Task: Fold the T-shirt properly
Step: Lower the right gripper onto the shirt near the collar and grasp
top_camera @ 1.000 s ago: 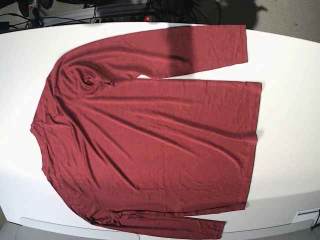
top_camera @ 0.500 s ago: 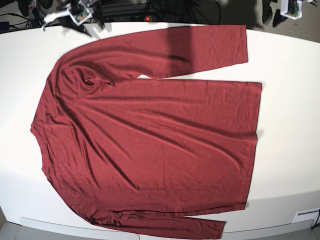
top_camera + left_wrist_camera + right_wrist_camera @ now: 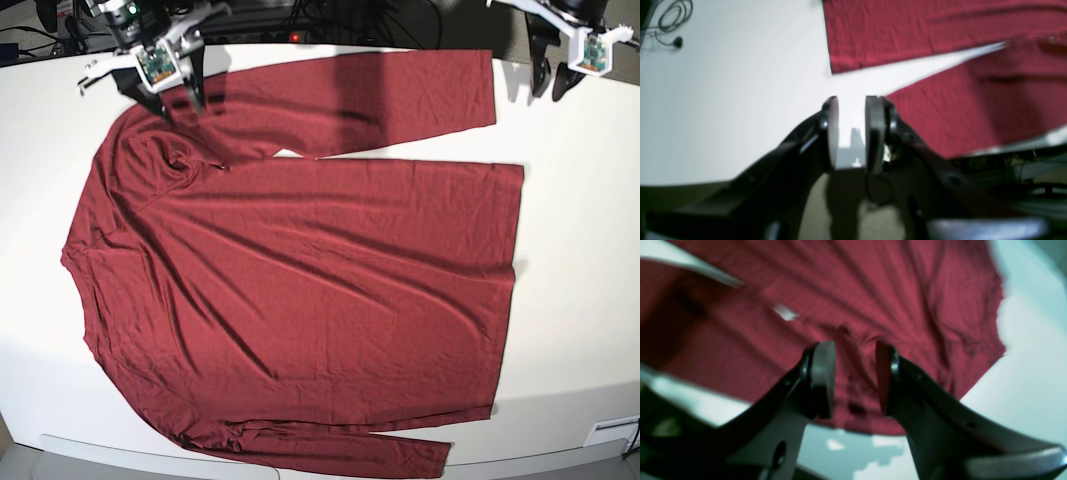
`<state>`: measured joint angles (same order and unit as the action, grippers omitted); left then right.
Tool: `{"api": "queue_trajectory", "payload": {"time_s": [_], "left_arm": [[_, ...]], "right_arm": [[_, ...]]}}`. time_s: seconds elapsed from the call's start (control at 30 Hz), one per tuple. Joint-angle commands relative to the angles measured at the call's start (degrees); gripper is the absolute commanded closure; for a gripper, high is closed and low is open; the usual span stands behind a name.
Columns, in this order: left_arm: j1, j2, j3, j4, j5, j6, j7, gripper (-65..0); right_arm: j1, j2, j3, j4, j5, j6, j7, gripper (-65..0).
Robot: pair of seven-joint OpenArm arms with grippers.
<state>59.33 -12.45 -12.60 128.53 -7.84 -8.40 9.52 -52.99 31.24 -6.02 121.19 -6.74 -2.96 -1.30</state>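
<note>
Maroon fabric of the T-shirt (image 3: 300, 270) lies spread flat across the white tabletop (image 3: 580, 250). Beyond its shoulder, the right gripper (image 3: 180, 100) hovers with jaws spread, empty. Past its upper sleeve's cuff, the left gripper (image 3: 548, 82) hangs, jaws likewise parted, pinching nothing.

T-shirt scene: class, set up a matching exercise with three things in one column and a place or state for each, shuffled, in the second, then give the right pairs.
Column one:
1. T-shirt
2. left claw
3. right claw

Column two:
A. open, over the shirt's shoulder near the far sleeve
B. spread flat on the white table, unfolded
C. open, over bare table beside the far sleeve's cuff

Pairs: 1-B, 2-C, 3-A
</note>
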Motion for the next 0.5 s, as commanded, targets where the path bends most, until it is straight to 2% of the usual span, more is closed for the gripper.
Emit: {"api": "queue_trajectory", "payload": {"time_s": [0.0,0.1,0.23,0.33,0.47], "left_arm": [[-0.1,0.3,-0.1,1.1,-0.2,0.2,-1.0,-13.8],[-2.7,1.3,-0.1,1.1,-0.2,0.2,-1.0,-13.8],[-6.0,1.3,-0.1,1.1,-0.2,0.2,-1.0,-13.8],[-8.0,1.1,-0.1,1.1,-0.2,0.2,-1.0,-13.8],[-11.1,-0.3,-0.1,1.1,-0.1,0.0,-0.9,-13.8]], "right_arm": [[0.1,-1.1,0.1,1.1,-2.1,-0.5,1.3,-21.6],[2.0,-5.2,0.1,1.1,-5.3,-0.5,1.3,-21.6],[4.2,-9.6,0.1,1.1,-5.3,-0.5,1.3,-21.6],[4.9,-11.5,0.1,1.1,-5.3,-0.5,1.2,-21.6],[5.3,-11.7,0.1,1.1,-6.2,-0.5,0.5,-21.6]]}}
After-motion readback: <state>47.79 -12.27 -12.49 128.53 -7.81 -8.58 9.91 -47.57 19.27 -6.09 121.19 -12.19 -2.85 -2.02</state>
